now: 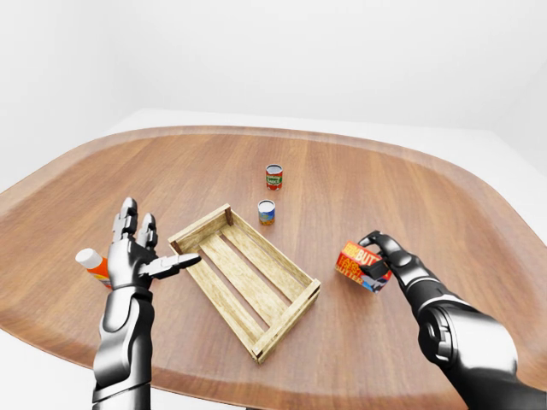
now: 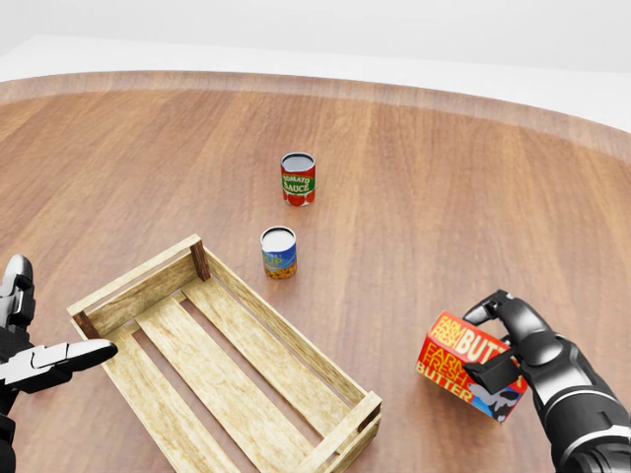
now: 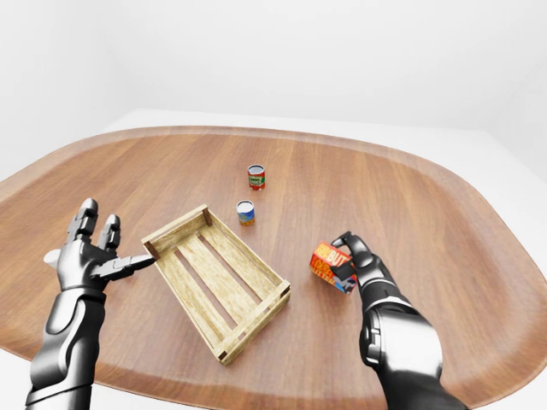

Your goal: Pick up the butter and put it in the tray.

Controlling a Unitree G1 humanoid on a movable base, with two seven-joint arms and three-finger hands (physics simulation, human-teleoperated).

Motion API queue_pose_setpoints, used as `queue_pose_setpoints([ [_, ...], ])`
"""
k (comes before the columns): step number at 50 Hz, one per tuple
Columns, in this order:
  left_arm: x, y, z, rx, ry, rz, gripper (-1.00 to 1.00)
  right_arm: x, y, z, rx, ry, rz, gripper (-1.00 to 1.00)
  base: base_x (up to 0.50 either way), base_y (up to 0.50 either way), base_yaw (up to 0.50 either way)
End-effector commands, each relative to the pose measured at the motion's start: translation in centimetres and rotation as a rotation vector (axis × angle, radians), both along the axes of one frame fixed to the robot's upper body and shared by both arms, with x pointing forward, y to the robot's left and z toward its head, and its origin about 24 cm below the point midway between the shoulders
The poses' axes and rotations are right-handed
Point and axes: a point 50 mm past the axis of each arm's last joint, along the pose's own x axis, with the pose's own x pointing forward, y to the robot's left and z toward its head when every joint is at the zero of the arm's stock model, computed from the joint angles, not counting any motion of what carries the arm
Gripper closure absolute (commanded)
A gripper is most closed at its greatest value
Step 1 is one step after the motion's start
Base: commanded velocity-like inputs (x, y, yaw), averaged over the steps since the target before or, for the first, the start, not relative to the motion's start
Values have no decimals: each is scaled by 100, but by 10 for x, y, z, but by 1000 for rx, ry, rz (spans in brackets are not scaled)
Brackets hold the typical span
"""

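The right hand (image 2: 515, 347) has its fingers curled round the butter (image 2: 469, 366), one finger over the top edge and the thumb across the lower right end, so it's a proper grasp and not just a touch. The box is red and orange with "FARM FRESH BUTTER" printed on the face. It sits to the right of the tray (image 2: 219, 353), just off the tray's near right corner in the head view, and apart from it. Can't really tell whether the box is resting on the table or slightly off it. Its long axis runs from upper left down to lower right in the head view, the printed face turned up toward the camera and the left end pointing roughly at the tray.

The left hand (image 1: 135, 254) is off the tray's left side, fingers spread wide and straight, holding nothing. One finger points toward the tray's left rim. Just behind that hand, further from the tray, there's a small bottle with a white cap (image 1: 91, 260) lying on the wood.

Beyond the tray's far corner stand a blue can (image 2: 279, 252) and, further out, a tomato sauce can (image 2: 298, 178). Bare table (image 2: 444, 187) shows between the butter and the tray's long right wall.
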Motion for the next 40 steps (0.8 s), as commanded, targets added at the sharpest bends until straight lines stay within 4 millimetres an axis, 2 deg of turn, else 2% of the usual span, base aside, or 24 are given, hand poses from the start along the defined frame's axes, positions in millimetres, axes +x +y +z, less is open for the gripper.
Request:
queue_pose_setpoints([
  [1,0,0,0,-1,2,-1,-100,18,2,24,-27,-57,48,100,0,0,0],
  [12,1,0,-1,-1,3,0,-100,33,19,40,-45,-79,160,100,0,0,0],
  [20,0,0,-1,-1,3,0,-100,49,33,65,-55,-131,251,100,0,0,0],
  [29,1,0,-1,-3,5,0,-100,60,50,83,-53,-159,350,100,0,0,0],
  [40,1,0,-1,-2,4,-1,-100,66,70,93,-19,-129,470,100,0,0,0],
])
